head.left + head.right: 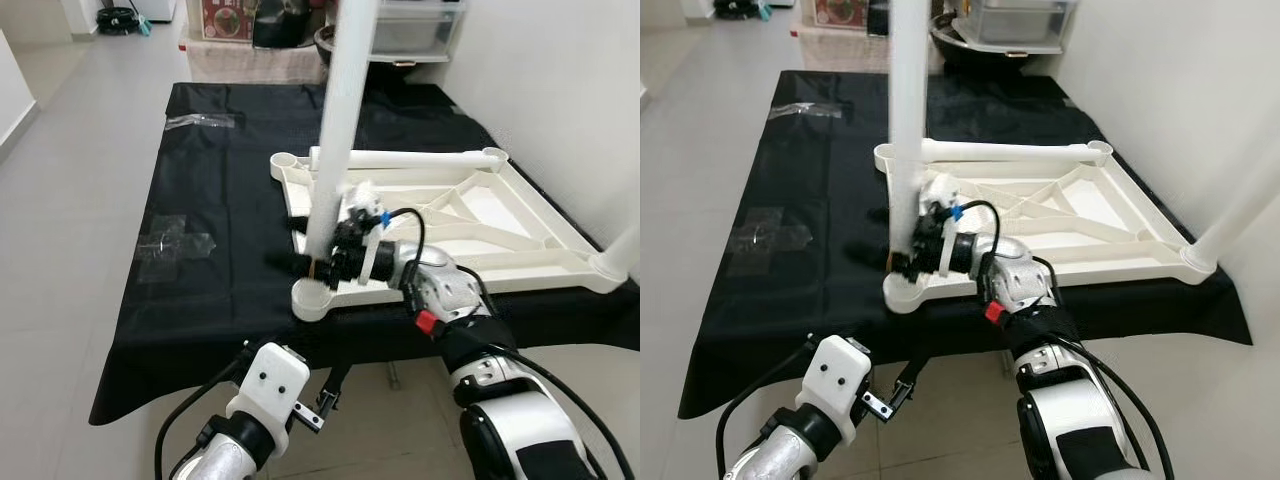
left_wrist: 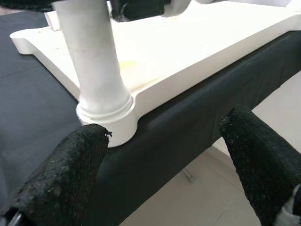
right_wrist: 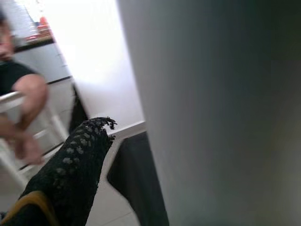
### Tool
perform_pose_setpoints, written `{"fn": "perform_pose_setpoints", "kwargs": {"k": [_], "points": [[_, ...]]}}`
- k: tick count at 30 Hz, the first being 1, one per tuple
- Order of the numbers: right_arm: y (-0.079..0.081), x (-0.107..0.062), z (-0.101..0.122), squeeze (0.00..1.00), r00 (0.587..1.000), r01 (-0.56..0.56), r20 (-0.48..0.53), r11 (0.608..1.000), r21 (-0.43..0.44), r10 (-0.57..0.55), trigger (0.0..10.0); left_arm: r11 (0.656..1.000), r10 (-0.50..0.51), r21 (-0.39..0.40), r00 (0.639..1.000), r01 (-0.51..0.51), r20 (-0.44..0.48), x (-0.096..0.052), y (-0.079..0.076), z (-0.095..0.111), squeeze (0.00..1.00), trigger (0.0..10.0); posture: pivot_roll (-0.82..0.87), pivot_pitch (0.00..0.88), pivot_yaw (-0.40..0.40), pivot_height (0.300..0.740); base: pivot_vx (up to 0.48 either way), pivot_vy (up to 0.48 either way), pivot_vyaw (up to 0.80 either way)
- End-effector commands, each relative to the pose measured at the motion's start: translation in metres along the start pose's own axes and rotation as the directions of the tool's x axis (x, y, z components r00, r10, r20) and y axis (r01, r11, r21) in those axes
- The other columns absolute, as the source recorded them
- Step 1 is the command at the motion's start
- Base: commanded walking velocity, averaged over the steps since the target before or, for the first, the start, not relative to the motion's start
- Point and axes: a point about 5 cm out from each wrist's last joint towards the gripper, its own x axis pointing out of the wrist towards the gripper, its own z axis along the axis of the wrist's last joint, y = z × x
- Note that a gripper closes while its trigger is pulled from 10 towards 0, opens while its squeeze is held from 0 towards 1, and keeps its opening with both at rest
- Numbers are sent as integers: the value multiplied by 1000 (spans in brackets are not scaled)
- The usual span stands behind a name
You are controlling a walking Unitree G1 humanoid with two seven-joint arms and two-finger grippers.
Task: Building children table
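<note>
Our right jaws [image 1: 318,264] are open around the tall white plastic leg [image 1: 338,140] – it stands straight up in the corner socket of the upside-down white tabletop [image 1: 520,222] – while our left jaws [image 2: 164,165] wait wide below.

Upturned tabletop [image 1: 520,235] and leg [image 1: 335,150]: smooth white plastic, slight sheen. Cloth [image 1: 210,240] over bench: matt black fabric. Fingers [image 2: 70,174]: rough black textured pads.

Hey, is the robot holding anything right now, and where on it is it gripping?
The right end effector is open around, not gripping, the upright white table leg near its lower end, just above the corner socket of the upturned tabletop. The left end effector is open and holds nothing.
</note>
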Motion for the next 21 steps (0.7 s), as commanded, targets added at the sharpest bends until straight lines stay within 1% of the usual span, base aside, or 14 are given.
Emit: {"fn": "perform_pose_setpoints", "kwargs": {"k": [1, 4, 5, 8, 11, 12, 13, 14, 16, 17, 18, 19, 20, 21], "points": [[0, 8, 6, 0, 999, -32, 17, 999, -9, 32, 2549, 1000, -2, -6, 1000, 1, -17, -2, -3, -2, 0, 10000, 151, 88, -109, 740, 0, 0, 0], [-1, 10, 9, 0, 999, -25, 33, 1000, -5, 26, 2549, 1000, -1, -7, 1000, 1, -18, -2, -3, -3, 0, 10000, 150, 87, -108, 740, 0, 0, 0], [-1, 11, 12, 0, 999, -10, 53, 1000, -15, 11, 0, 1000, -2, -7, 1000, 2, -18, -2, -3, -2, 0, 10000, 151, 86, -109, 740, 0, 0, 0], [-3, 9, 16, 0, 997, 18, 76, 999, -37, -15, 0, 1000, -3, -8, 1000, 3, -19, -2, -3, -3, 0, 10000, 149, 83, -106, 740, 0, 0, 0], [-8, 6, 18, 0, 985, 134, 112, 990, -42, -129, 0, 1000, -5, -10, 1000, 5, -20, -2, -4, -3, 0, 10000, 145, 76, -105, 740, 0, 0, 0], [-8, 6, 18, 0, 985, 134, 112, 990, -42, -129, 0, 1000, -5, -10, 1000, 5, -20, -2, -4, -3, 0, 10000, 145, 76, -105, 740, 0, 0, 0], [-12, 6, 18, 0, 967, 229, 122, 972, -44, -223, 0, 1000, -6, -10, 1000, 6, -19, -2, -4, -3, 0, 10000, 145, 76, -106, 740, 0, 0, 0], [-17, 5, 18, 0, 935, 336, 133, 941, -36, -329, 0, 1000, -6, -11, 1000, 6, -20, -2, -4, -3, 0, 10000, 142, 74, -104, 740, 0, 0, 0], [-17, 5, 18, 0, 935, 336, 133, 941, -36, -329, 0, 1000, -6, -11, 1000, 6, -20, -2, -4, -3, 0, 10000, 142, 74, -104, 740, 0, 0, 0], [-22, 4, 17, 0, 888, 445, 143, 895, -34, -437, 0, 1000, -7, -11, 1000, 6, -20, -2, -4, -3, 0, 10000, 142, 74, -103, 740, 0, 0, 0], [-28, 1, 15, 0, 813, 572, 147, 820, -14, -564, 0, 1000, -7, -11, 1000, 7, -20, -2, -4, -4, 0, 10000, 141, 73, -103, 740, 0, 0, 0], [-34, -6, 11, 0, 681, 724, 143, 690, 23, -719, 0, 1000, -8, -11, 1000, 8, -20, -2, -4, -4, 0, 10000, 141, 73, -103, 740, 0, 0, 0], [-34, -6, 11, 0, 681, 724, 143, 690, 23, -719, 0, 1000, -8, -11, 1000, 8, -20, -2, -4, -4, 0, 10000, 141, 73, -103, 740, 0, 0, 0], [-38, -11, 8, 0, 578, 807, 135, 588, 48, -805, 0, 1000, -8, -11, 1000, 8, -20, -2, -4, -4, 0, 10000, 138, 73, -99, 740, 0, 0, 0]]}}
